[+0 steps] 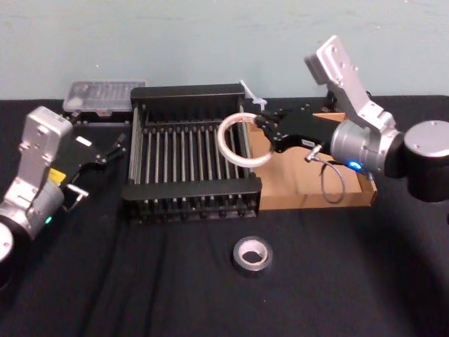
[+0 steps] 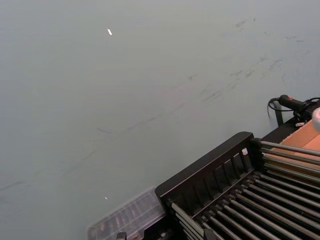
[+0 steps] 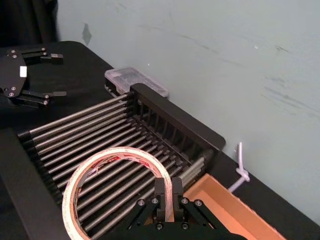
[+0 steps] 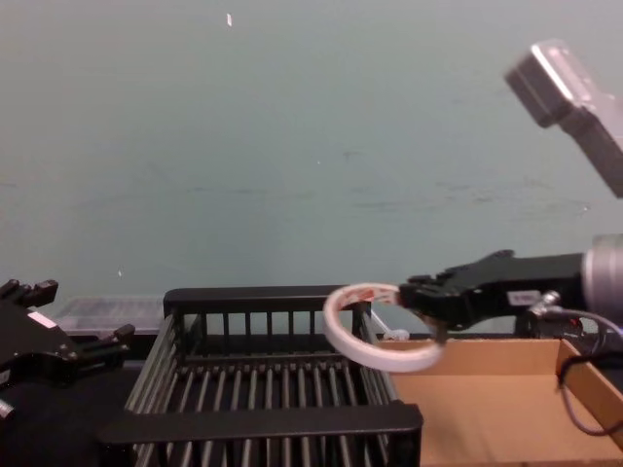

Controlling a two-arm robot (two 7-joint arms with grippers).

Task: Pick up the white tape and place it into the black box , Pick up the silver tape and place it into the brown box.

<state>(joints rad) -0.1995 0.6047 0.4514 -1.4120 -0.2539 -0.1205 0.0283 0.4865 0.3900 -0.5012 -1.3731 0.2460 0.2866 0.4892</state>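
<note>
My right gripper (image 1: 262,127) is shut on the white tape (image 1: 223,144), a thin ring with red marks. It holds the ring tilted in the air over the right side of the black box (image 1: 189,196), clear of the bars. In the right wrist view the fingers (image 3: 173,196) pinch the ring's band (image 3: 125,152) above the basket's floor (image 3: 95,130). From the chest, the ring (image 4: 343,341) hangs above the basket's rim (image 4: 263,422). The brown box (image 1: 316,193) sits against the basket's right side. Near the front, the silver tape (image 1: 251,255) lies flat on the black table. At the basket's left, my left gripper (image 1: 112,149) is open and idle.
A clear plastic case (image 1: 102,95) lies behind the basket's left corner. A white zip tie (image 3: 241,168) sticks up by the brown box's (image 3: 235,212) far corner. A pale wall runs close behind the table. Bare black tabletop lies around the silver roll.
</note>
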